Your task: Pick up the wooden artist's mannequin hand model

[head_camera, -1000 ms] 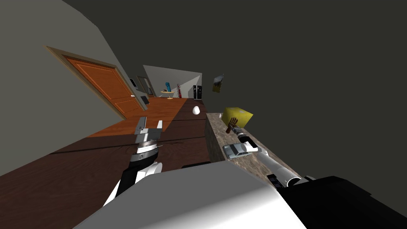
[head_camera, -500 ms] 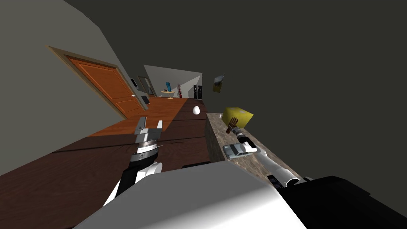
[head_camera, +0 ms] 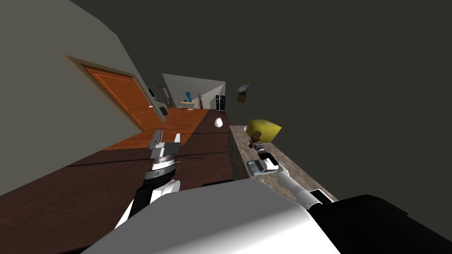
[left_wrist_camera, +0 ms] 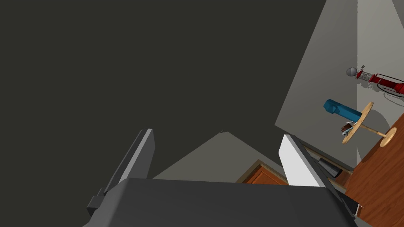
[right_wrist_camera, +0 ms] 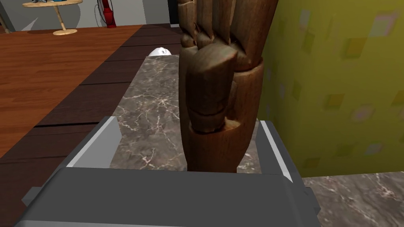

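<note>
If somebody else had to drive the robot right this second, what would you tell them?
Right gripper: open, one finger on each side of the wooden hand model, with a gap on one side. Not gripped yet.
Left gripper: open, holding nothing, out over the dark floor.
The hand model is upright on the marbled counter, close beside the yellow box. A grey toy car sits on the counter nearer me.
Done: reach and line-up. Left: shut the fingers on the model, then lift it.
</note>
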Motion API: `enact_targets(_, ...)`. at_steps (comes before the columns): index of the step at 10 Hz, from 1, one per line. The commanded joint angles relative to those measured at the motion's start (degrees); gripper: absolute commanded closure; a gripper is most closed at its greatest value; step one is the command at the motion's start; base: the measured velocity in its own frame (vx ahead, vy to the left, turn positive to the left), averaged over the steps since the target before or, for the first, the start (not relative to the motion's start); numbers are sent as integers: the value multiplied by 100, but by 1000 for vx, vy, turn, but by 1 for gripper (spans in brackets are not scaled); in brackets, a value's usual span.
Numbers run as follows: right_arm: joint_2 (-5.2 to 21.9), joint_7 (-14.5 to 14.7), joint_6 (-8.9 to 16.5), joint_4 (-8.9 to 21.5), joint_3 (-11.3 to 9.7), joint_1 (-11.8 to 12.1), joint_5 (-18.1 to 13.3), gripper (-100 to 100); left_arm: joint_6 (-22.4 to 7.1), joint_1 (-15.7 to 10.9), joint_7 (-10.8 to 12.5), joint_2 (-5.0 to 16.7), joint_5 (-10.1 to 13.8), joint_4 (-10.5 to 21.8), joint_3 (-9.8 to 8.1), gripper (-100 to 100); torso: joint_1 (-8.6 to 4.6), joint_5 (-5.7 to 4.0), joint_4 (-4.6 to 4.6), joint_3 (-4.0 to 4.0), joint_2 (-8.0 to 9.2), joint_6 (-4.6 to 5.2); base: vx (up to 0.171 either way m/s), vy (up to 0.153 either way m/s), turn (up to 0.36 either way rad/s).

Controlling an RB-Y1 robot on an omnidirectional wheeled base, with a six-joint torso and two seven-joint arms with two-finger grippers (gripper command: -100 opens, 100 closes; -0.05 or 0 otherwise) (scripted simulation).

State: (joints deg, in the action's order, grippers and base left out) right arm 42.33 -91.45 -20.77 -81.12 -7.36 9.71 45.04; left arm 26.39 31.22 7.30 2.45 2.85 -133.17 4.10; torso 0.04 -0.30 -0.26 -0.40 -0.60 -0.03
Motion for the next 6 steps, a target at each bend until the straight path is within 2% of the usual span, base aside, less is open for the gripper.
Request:
enact_targets(1, -148, 97, 26, -21, -10, 0, 2, -100, 0, 0, 0, 0, 0, 0, 0, 0, 0, 0, 0, 0, 0, 0, 0, 0, 0)
enact_targets(6, -148, 97, 26, -21, -10, 0, 2, -100, 0, 0, 0, 0, 0, 0, 0, 0, 29, -53, -35, -16, 3, -5, 0, 0, 0)
